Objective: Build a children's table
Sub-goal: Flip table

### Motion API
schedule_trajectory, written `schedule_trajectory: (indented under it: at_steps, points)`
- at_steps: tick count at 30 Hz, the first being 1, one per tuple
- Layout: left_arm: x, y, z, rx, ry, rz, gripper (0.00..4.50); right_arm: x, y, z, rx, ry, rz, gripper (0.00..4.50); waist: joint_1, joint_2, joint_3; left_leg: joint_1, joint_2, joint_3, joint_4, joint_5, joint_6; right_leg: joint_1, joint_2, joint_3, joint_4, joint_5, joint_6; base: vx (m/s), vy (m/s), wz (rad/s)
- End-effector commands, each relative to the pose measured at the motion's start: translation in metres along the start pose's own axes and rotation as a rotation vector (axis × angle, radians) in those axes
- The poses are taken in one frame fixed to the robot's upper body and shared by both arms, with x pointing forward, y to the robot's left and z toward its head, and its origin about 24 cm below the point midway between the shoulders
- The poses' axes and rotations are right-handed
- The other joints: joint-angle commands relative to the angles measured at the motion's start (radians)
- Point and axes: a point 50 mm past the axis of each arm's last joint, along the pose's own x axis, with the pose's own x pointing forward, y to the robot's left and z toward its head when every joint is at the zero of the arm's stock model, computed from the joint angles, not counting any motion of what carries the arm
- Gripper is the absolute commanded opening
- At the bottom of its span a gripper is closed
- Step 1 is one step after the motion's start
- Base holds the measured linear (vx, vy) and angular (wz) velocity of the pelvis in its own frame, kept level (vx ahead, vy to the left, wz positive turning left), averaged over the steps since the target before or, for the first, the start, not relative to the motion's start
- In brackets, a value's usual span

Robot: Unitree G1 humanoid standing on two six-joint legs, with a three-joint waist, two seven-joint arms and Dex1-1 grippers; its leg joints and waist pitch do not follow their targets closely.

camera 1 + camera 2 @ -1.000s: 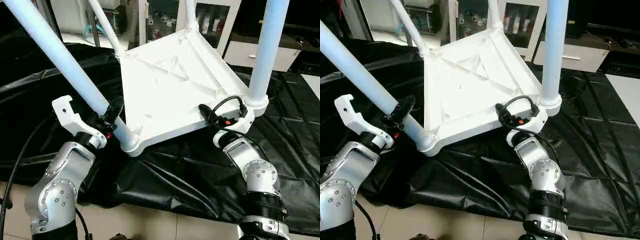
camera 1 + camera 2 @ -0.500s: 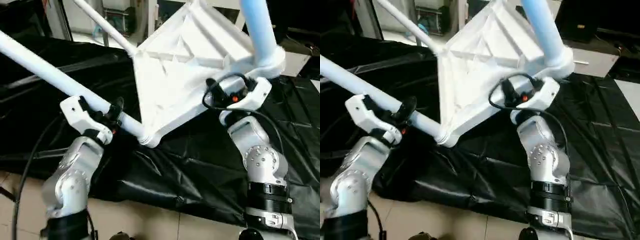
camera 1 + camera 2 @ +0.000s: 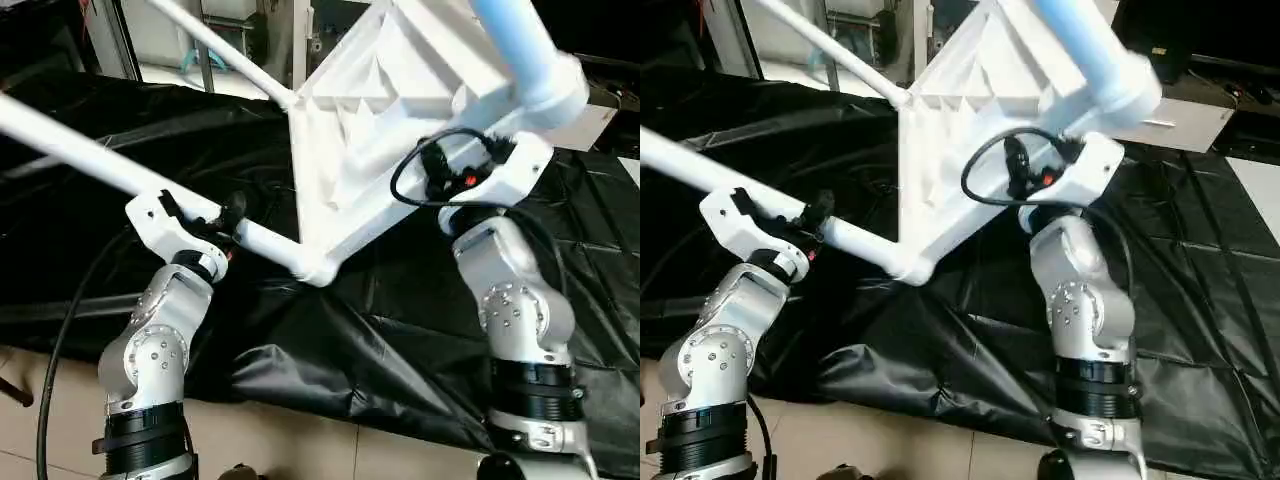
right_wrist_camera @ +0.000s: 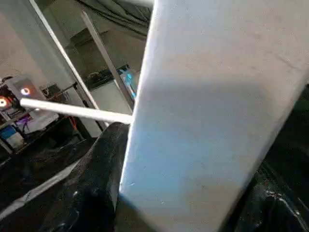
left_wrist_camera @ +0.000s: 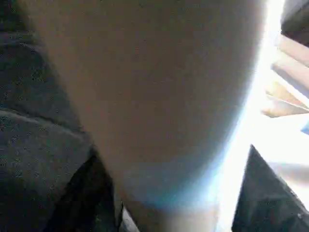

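Tabletop (image 3: pixel 400 110) tipped up steeper than before, left fingers (image 3: pixel 232 208) clamping one leg (image 3: pixel 100 160), right fingers (image 3: pixel 437 168) gripping tabletop's edge

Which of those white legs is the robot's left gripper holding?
Start at the tilted white tabletop above the black sheet. From its lowest corner, one leg runs out sideways. Unlike the others, it passes through the left gripper.

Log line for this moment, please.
stage: turning table over | left gripper: on leg | right gripper: on tabletop edge | table: tilted, lifted
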Motion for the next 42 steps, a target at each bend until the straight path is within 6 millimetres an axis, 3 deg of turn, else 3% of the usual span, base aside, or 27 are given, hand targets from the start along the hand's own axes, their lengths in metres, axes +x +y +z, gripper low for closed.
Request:
schedule_trajectory:
  at_steps: [1,7,13,22,26,30,32,33,34,36,39,42]
  points:
    - [-0.012,0.037,0.031,-0.067,-0.177,0.177,3.09,-0.008,-0.031,0.047,-0.138,-0.223,-0.157,2.25,-0.007,-0.007,-0.063,0.025,0.042,-0.015,-0.072,-0.16,-0.061,0.033,-0.05,0.037,-0.061,-0.088,-0.078,0.0,0.0,0.0]
    - [-0.015,0.043,0.042,-0.145,-0.254,0.208,3.12,-0.007,-0.035,0.053,-0.148,-0.251,-0.189,2.16,-0.006,-0.007,-0.064,0.027,0.042,-0.014,-0.069,-0.153,-0.064,0.031,-0.046,0.036,-0.057,-0.046,-0.076,0.0,0.0,0.0]
    - [-0.023,0.069,0.047,-0.116,-0.272,0.363,3.12,-0.009,-0.043,0.064,-0.197,-0.294,-0.237,1.94,-0.001,-0.001,-0.064,0.03,0.041,-0.016,-0.069,-0.156,-0.07,0.031,-0.044,0.035,-0.057,-0.055,-0.054,0.0,0.0,0.0]
    - [-0.03,0.09,0.046,-0.066,-0.274,0.511,3.12,-0.012,-0.044,0.07,-0.24,-0.325,-0.27,1.59,-0.014,-0.004,-0.066,0.029,0.042,-0.018,-0.069,-0.181,-0.074,0.03,-0.045,0.035,-0.059,-0.082,-0.05,0.0,0.0,0.0]
    - [-0.028,0.089,0.041,-0.071,-0.265,0.505,3.12,-0.011,-0.039,0.062,-0.254,-0.301,-0.276,1.52,-0.017,-0.01,-0.065,0.026,0.041,-0.015,-0.066,-0.154,-0.056,0.03,-0.045,0.034,-0.055,-0.051,-0.075,0.0,0.0,0.0]
    - [-0.025,0.088,0.037,-0.056,-0.242,0.498,3.12,-0.011,-0.037,0.056,-0.28,-0.267,-0.301,1.5,-0.017,-0.01,-0.064,0.027,0.041,-0.014,-0.066,-0.148,-0.049,0.029,-0.045,0.035,-0.057,-0.065,-0.075,0.0,0.0,0.0]
    - [-0.019,0.086,0.031,-0.021,-0.203,0.47,3.12,-0.011,-0.035,0.049,-0.314,-0.227,-0.316,1.5,-0.017,-0.017,-0.062,0.028,0.04,-0.013,-0.067,-0.157,-0.049,0.027,-0.044,0.036,-0.06,-0.085,-0.069,0.0,0.0,0.0]
    - [-0.016,0.086,0.027,0.0,-0.184,0.463,3.12,-0.01,-0.033,0.045,-0.33,-0.205,-0.311,1.49,-0.018,-0.019,-0.062,0.029,0.041,-0.014,-0.068,-0.16,-0.052,0.027,-0.045,0.036,-0.06,-0.098,-0.064,0.0,0.0,0.0]
    - [-0.014,0.086,0.025,0.011,-0.175,0.461,3.12,-0.009,-0.031,0.043,-0.34,-0.192,-0.307,1.49,-0.017,-0.014,-0.061,0.03,0.042,-0.015,-0.069,-0.172,-0.058,0.024,-0.045,0.036,-0.062,-0.114,-0.057,0.0,0.0,0.0]
    - [-0.01,0.087,0.022,0.018,-0.171,0.466,3.12,-0.009,-0.028,0.037,-0.37,-0.167,-0.307,1.49,-0.02,-0.017,-0.06,0.03,0.043,-0.017,-0.073,-0.186,-0.074,0.024,-0.045,0.036,-0.064,-0.126,-0.048,0.0,0.0,0.0]
    - [-0.006,0.084,0.023,0.05,-0.167,0.444,3.12,-0.006,-0.026,0.029,-0.385,-0.127,-0.324,1.49,-0.023,-0.019,-0.061,0.035,0.044,-0.019,-0.074,-0.206,-0.097,0.021,-0.045,0.036,-0.061,-0.101,-0.046,0.0,0.0,0.0]
    - [-0.003,0.08,0.024,0.077,-0.166,0.412,3.12,-0.005,-0.027,0.026,-0.398,-0.109,-0.341,2.16,-0.022,-0.021,-0.06,0.038,0.045,-0.019,-0.077,-0.233,-0.111,0.019,-0.045,0.036,-0.061,-0.101,-0.047,0.0,0.0,0.0]
